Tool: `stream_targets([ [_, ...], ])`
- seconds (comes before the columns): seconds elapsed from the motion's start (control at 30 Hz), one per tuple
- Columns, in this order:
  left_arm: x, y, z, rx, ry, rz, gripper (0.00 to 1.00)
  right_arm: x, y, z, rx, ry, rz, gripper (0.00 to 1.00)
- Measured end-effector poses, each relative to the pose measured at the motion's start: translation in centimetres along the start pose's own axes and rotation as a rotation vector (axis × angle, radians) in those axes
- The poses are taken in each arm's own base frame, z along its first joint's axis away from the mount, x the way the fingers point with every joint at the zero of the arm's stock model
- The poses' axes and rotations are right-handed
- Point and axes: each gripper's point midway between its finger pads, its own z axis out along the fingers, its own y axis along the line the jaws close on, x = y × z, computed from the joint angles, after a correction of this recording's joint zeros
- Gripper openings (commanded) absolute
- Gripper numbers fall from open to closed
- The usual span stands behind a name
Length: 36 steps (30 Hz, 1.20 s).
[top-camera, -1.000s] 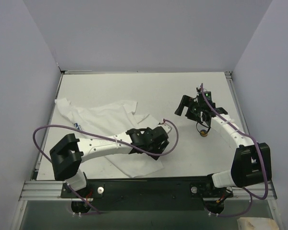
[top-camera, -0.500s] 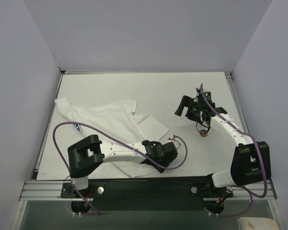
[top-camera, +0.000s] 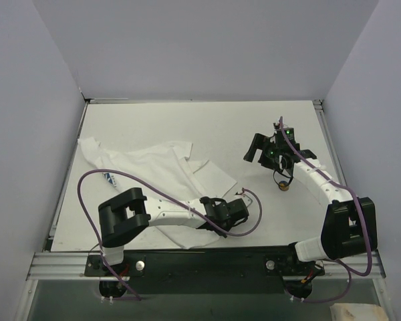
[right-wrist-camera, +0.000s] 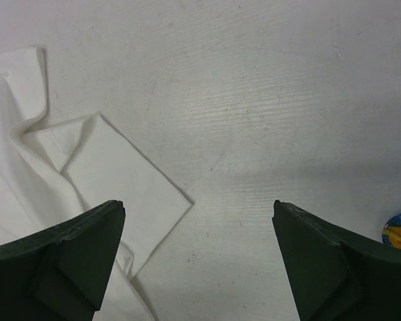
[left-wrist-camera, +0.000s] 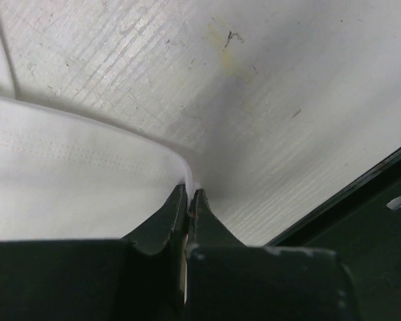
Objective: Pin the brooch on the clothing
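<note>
Left end effector: jaws pressed almost together, pinching a thin fold of the shirt's hem at their tips, low over the counter.
Shirt: white and crumpled, spreading to the left of the left end effector and beyond it. One sleeve lies ahead-left of the right end effector, not touching it.
Print: small blue patch on the shirt, well to the left of the left end effector.
Right end effector: fingers spread wide, holding nothing, above bare counter.
Brooch: tiny round disc flat on the counter, just right of the right end effector's right finger, well apart from the shirt.
</note>
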Motion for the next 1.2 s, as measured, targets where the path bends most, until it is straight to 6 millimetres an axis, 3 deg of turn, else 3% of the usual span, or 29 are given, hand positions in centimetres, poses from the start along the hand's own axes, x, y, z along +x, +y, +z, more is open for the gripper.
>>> stream_targets([
  [0.2, -0.7, 1.8, -0.9, -0.043, -0.009, -0.027, 0.00, 0.1, 0.0, 0.0, -0.001, 0.006, -0.002, 1.00],
  [0.33, -4.2, 6.3, -5.2, -0.096, -0.110, -0.108, 0.00, 0.5, 0.1, -0.1, -0.004, 0.019, -0.010, 1.00],
  [0.4, -7.0, 9.5, -9.3, -0.117, -0.230, -0.177, 0.00, 0.6, 0.5, -0.2, -0.010, 0.024, -0.021, 1.00],
  [0.5, -10.5, 14.7, -17.2, -0.152, -0.461, -0.303, 0.00, 0.6, 1.6, -0.3, -0.035, 0.026, -0.056, 1.00],
  [0.57, -11.4, 17.6, -22.2, -0.176, -0.602, -0.374, 0.00, 0.7, 3.0, -0.5, -0.065, 0.026, -0.093, 1.00],
  [0.7, -11.3, 21.1, -28.8, -0.233, -0.776, -0.453, 0.00, 1.0, 6.2, -0.9, -0.136, 0.030, -0.169, 0.99],
  [0.83, -9.9, 23.2, -30.9, -0.307, -0.814, -0.496, 0.00, 1.9, 8.7, -0.5, -0.199, 0.059, -0.221, 0.99],
  [0.93, -8.6, 24.5, -31.0, -0.372, -0.786, -0.515, 0.00, 3.2, 9.3, 0.3, -0.213, 0.098, -0.239, 0.99],
  [1.2, -5.2, 25.6, -32.3, -0.412, -0.804, -0.550, 0.00, 5.7, 12.3, 2.7, -0.267, 0.182, -0.262, 0.99],
])
